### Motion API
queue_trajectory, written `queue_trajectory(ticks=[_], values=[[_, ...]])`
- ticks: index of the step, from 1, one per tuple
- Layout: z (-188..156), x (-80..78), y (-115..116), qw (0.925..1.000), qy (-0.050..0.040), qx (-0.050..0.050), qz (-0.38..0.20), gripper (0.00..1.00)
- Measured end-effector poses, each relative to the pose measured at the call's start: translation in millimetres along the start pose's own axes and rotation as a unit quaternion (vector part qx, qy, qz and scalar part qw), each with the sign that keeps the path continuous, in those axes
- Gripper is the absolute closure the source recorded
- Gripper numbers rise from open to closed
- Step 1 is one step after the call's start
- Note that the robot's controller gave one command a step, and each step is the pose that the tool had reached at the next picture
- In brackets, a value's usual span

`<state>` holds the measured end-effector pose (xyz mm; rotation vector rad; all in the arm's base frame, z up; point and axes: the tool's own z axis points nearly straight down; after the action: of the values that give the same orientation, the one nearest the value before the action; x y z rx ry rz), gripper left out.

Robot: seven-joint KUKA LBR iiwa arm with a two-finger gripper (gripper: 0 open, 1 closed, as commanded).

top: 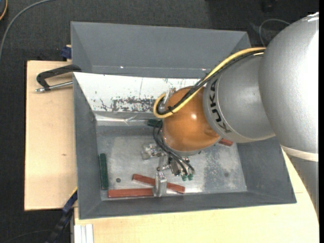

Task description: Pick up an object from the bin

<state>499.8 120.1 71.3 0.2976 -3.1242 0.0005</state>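
My gripper (163,180) hangs below the orange dome, low in the front middle of the bin. Its metal tip comes down at two red-brown flat sticks. One stick (147,179) lies slanted and runs under the tip. The other stick (129,192) lies along the front wall, its right end at the tip. I cannot make out whether either stick is gripped. A small grey metal piece (149,151) lies just left of the gripper's body.
A dark green bar (103,170) lies along the left wall and a small dark dot (118,180) sits beside it. A green piece (154,121) shows at the back by the dome, a red piece (226,143) at the right under the arm.
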Motion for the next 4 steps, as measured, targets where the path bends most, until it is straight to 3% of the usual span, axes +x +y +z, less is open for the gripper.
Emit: queue_trajectory(ticks=[1, 2, 3, 4], values=[[-3, -2.6, 1, 1.0, -0.0038, -0.001, 0.0, 1.0], [-2, -1.9, 1, 1.0, -0.0029, -0.001, 0.0, 0.0], [-18, -78.3, -65, 0.9967, -0.0077, 0.002, -0.08, 0.0], [-87, -37.5, -172, 0.9955, -0.0064, 0.001, 0.095, 0.0]])
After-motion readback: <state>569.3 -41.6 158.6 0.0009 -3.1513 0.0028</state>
